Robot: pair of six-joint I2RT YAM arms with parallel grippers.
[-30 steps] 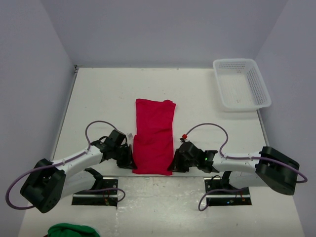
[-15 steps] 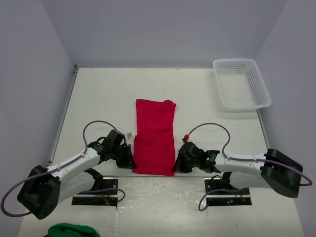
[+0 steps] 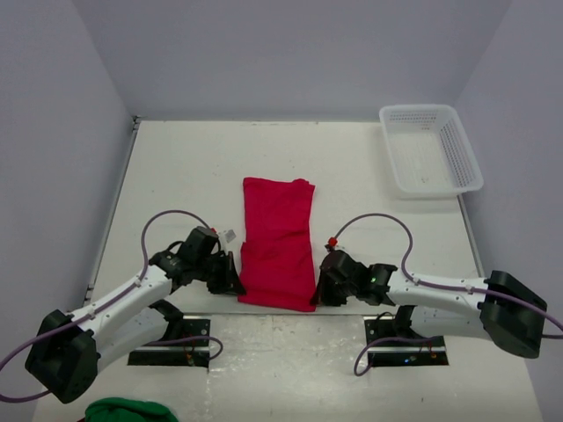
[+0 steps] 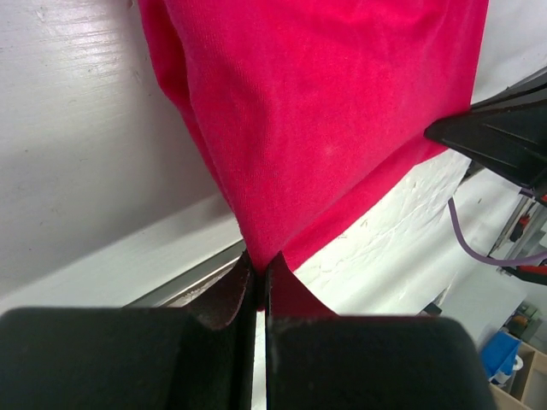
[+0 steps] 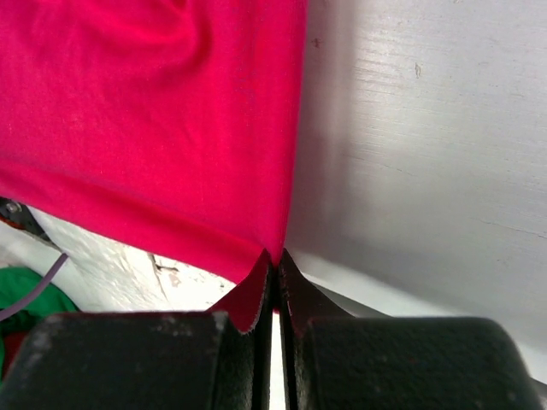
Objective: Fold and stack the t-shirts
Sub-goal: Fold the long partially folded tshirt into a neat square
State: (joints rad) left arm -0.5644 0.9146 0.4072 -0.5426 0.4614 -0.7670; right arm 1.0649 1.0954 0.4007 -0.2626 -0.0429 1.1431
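One red t-shirt point(image 3: 277, 239) lies in a long folded strip down the middle of the white table, its near end lifted off the surface. My left gripper point(image 3: 236, 283) is shut on the near left corner of the t-shirt point(image 4: 316, 128). My right gripper point(image 3: 318, 290) is shut on the near right corner of the same t-shirt point(image 5: 154, 120). In both wrist views the cloth rises from between the pinched fingertips and hangs above the table edge.
A white mesh basket point(image 3: 430, 149) stands at the back right of the table. A green cloth point(image 3: 123, 410) lies below the table's near edge at the lower left. Purple cables loop from both arms.
The right gripper has shut on the shirt's near right corner. The left gripper has moved up and the right one mainly to the right, lifting the near end of the shirt.
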